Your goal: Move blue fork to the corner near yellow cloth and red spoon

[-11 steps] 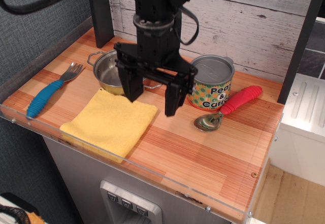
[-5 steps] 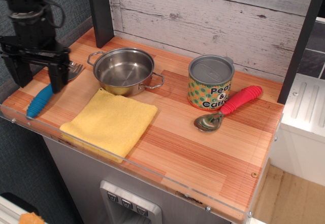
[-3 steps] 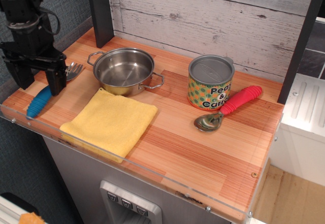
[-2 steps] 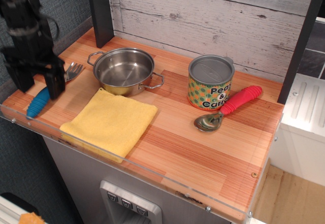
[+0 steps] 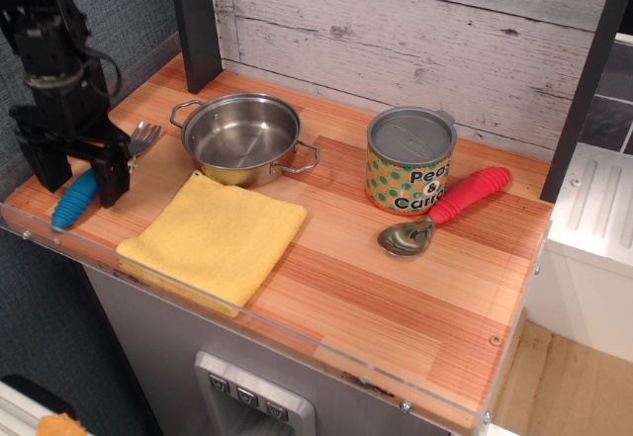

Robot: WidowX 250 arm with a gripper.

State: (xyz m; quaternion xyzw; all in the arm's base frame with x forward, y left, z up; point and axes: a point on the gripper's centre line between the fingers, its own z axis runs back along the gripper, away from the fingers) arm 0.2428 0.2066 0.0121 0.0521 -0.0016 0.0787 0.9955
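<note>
The blue fork (image 5: pixel 75 201) lies at the table's left end, its metal tines (image 5: pixel 144 137) pointing toward the pot. My black gripper (image 5: pixel 81 183) is open and low over the fork, one finger on each side of the blue handle, hiding its middle. The yellow cloth (image 5: pixel 213 238) lies near the front edge, right of the fork. The red spoon (image 5: pixel 450 211) lies at the right, bowl toward the front. The bare front right corner (image 5: pixel 450 357) of the striped wood top is edged with clear acrylic.
A steel pot (image 5: pixel 240 138) stands behind the cloth. A printed can (image 5: pixel 410 161) stands left of the spoon. A dark post (image 5: pixel 194 21) and a plank wall stand at the back. A clear acrylic rim (image 5: pixel 198 303) runs along the front edge.
The gripper moved from above the pot and cloth to the table's left end, then came down over the fork's handle. The fork, cloth and spoon have not moved.
</note>
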